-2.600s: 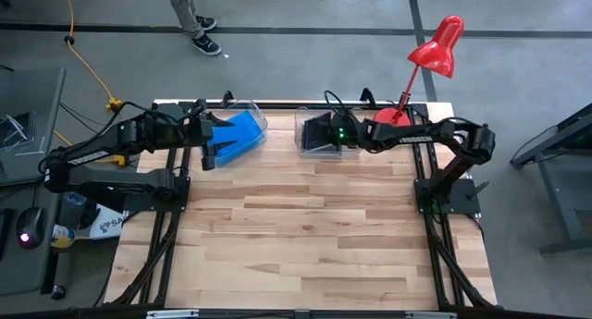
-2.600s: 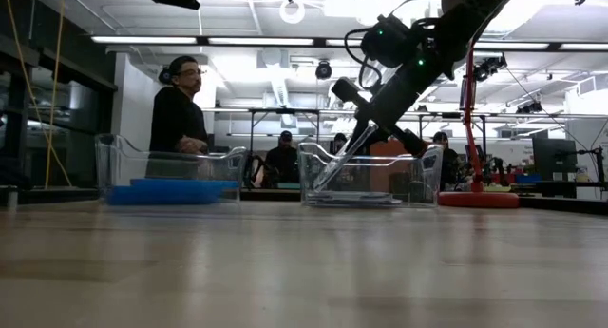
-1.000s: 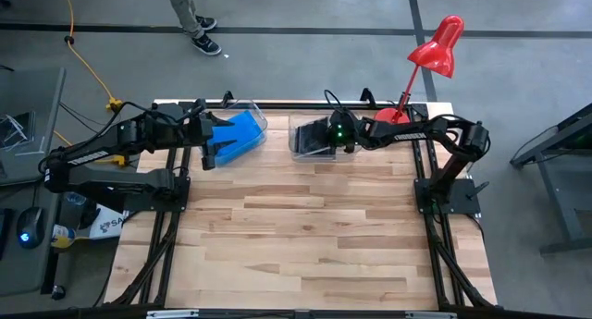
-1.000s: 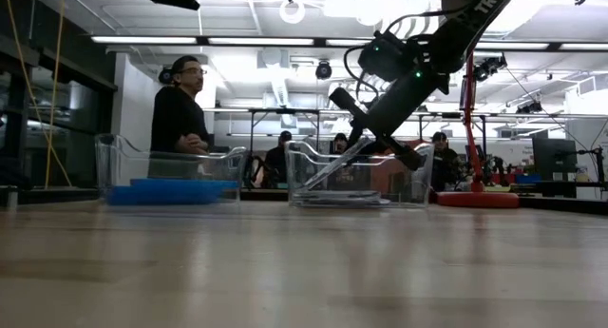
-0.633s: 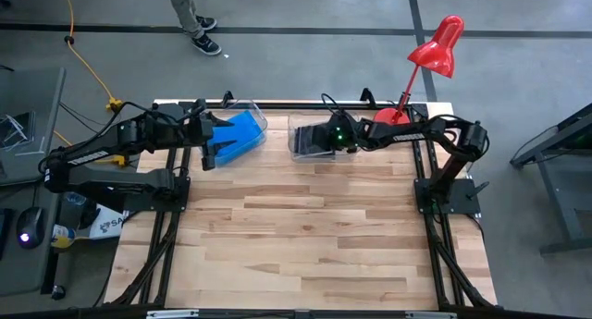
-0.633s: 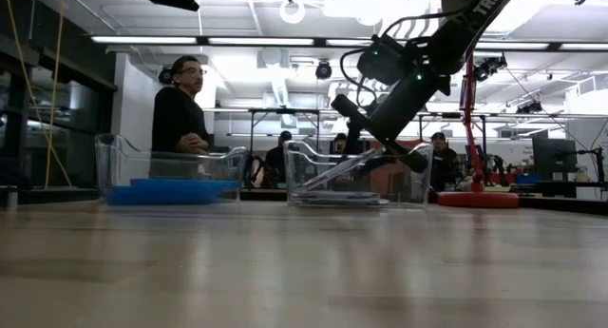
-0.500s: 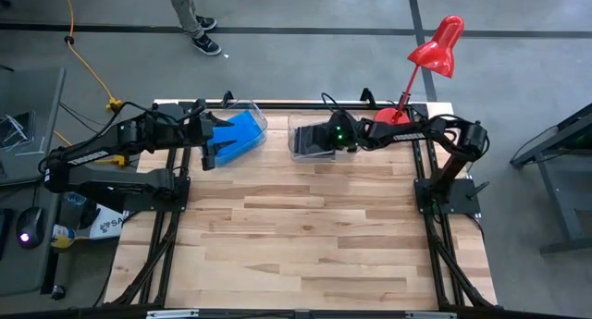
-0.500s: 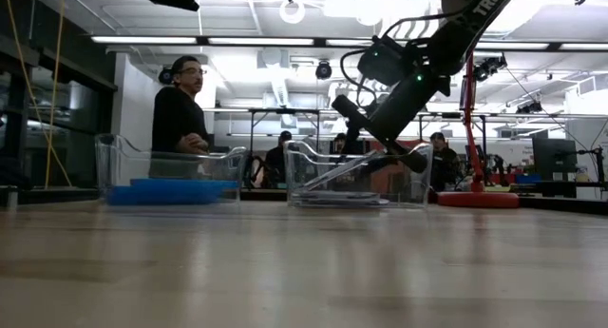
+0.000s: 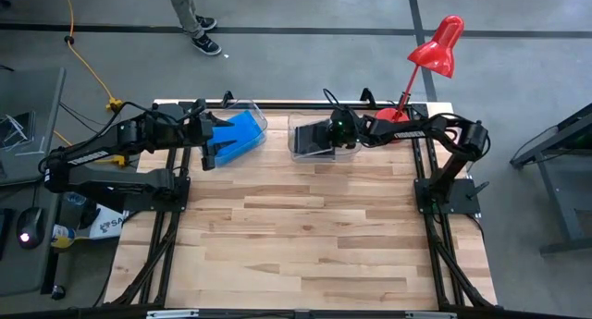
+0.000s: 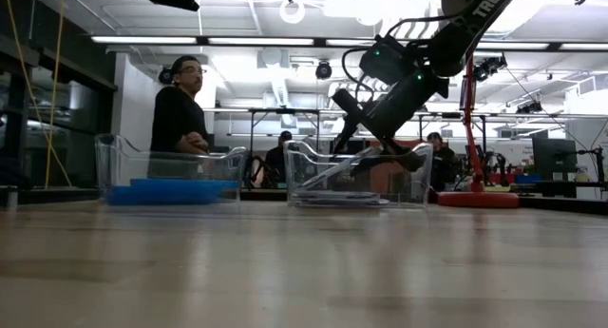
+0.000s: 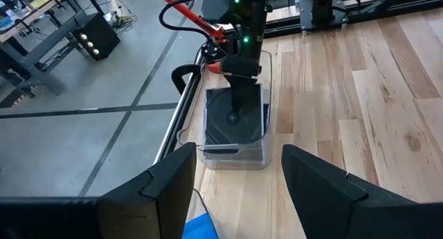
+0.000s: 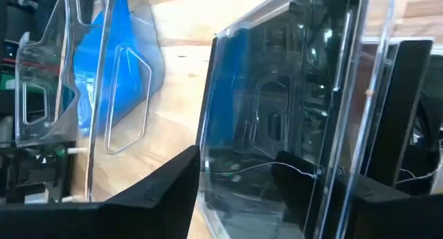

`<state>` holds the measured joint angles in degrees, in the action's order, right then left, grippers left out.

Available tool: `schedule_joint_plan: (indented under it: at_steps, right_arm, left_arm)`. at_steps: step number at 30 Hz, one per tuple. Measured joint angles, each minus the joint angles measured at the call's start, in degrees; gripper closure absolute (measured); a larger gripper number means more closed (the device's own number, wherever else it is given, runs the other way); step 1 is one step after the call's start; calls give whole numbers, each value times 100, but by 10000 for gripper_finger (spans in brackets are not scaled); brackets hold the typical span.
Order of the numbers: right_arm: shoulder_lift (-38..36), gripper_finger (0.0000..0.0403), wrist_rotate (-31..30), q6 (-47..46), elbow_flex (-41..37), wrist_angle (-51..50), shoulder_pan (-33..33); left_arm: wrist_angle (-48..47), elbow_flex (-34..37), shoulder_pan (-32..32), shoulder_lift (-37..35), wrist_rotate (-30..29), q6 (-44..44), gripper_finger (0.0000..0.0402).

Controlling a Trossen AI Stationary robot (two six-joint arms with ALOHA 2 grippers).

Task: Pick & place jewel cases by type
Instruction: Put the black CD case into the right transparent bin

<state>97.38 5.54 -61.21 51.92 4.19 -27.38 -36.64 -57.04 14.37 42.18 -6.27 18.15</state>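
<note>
A clear tub (image 9: 294, 140) at the table's far middle holds black jewel cases (image 11: 232, 121). One black case (image 10: 337, 172) leans slantwise inside it, lower edge on the flat cases (image 10: 342, 200). My right gripper (image 10: 361, 145) is open just above that tub, fingers on either side of the leaning case's upper end. Bright blue cases (image 9: 239, 134) lie in a second clear tub (image 10: 109, 162) at the far left. My left gripper (image 9: 215, 140) hangs open above the blue tub with nothing between its fingers (image 11: 166, 190). My right gripper stands open about the leaning black case's upper edge (image 10: 380, 151), coming slantwise from above and the right. Whether a finger still touches that edge I cannot tell.
A red desk lamp (image 9: 435, 51) stands at the far right corner, its base (image 10: 475, 200) beside the black-case tub. A person (image 10: 180, 109) stands behind the table's far edge. Bare wood (image 9: 305, 236) fills the near half.
My right gripper has opened and let go of the black case, rolling a little at the wrist without shifting place. The case stays in the tub and now leans somewhat flatter, its lower edge shifted a little to the left along with the tub.
</note>
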Motion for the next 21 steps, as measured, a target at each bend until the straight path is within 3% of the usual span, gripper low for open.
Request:
schedule_joint_plan:
  at_steps: [12, 21]
  right_arm:
    - [0, 191, 182, 216, 171, -122, 2]
    - [-4, 191, -51, 993, 1182, -1846, 0]
  left_arm:
    - [-1, 0, 0, 0, 0, 0, 190]
    - [-4, 0, 0, -1, 1, 0, 190]
